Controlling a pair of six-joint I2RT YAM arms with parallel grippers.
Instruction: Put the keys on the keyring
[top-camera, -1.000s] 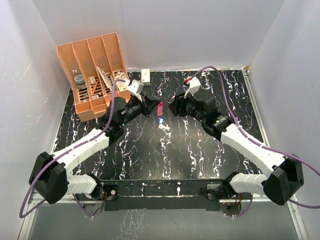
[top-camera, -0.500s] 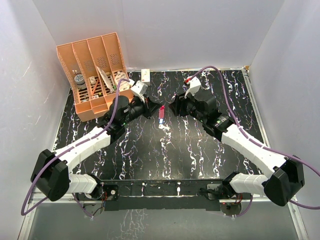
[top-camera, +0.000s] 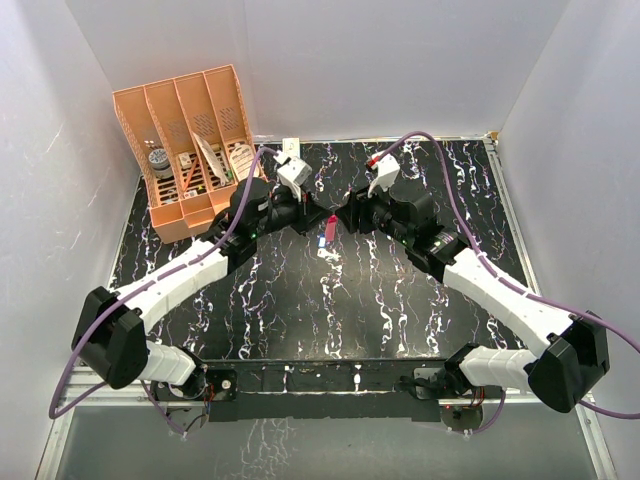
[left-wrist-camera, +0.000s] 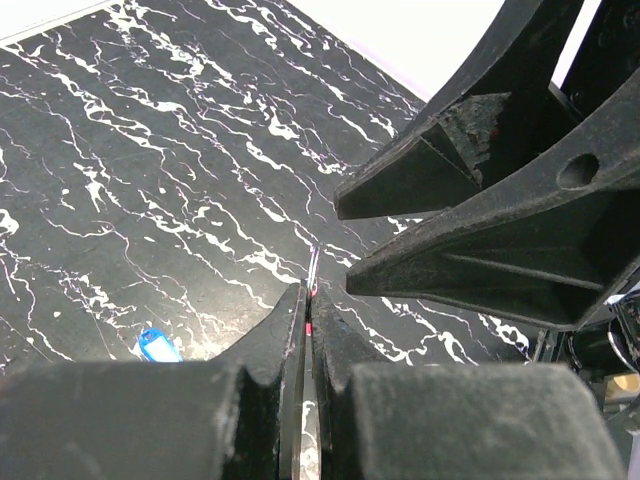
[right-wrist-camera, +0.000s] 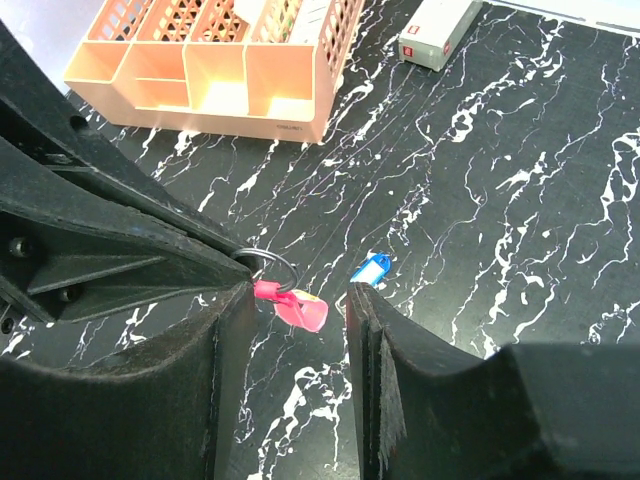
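The left gripper was clamped shut on the keyring. The right wrist view showed its red tag hanging between the parted fingers of the right gripper. The blue key lay on the table beneath. A second before, the left arm had been farther from the right.

The counter is black with white marble veining. The keyring is red-pink, with a thin dark wire loop at one end, and one key has a bright blue head. The left tool and right tool are matte black, on white arms with black joints and purple cables. The slotted organizer is peach-orange. The small box is pale grey-white with a red mark.
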